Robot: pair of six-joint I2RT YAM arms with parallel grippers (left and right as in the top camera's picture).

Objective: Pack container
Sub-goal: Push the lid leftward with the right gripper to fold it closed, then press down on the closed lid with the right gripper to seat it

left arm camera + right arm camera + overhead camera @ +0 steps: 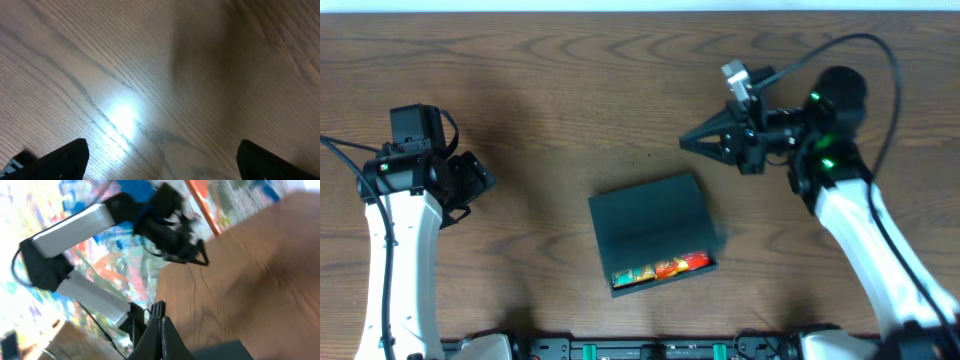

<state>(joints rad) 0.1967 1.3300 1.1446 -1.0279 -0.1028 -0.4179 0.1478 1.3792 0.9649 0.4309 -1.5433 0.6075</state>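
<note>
We are holding our right claw [688, 142] pressed together, pinching nothing, its tip hovering over the bare wooden table [520, 80]. We are spreading our left claw [162, 159] wide, also empty, above bare wood at the far left. The container [655, 225] is lying between the two, apart from both and nearer the right claw, on the side toward our bases. Bright snack wrappers [660, 268] are showing at its near edge.

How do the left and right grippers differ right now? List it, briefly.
Left gripper has its jaws wide open; right gripper has them shut. Left gripper hangs over the table far from the container; right gripper sits much nearer it. Both hold nothing.
</note>
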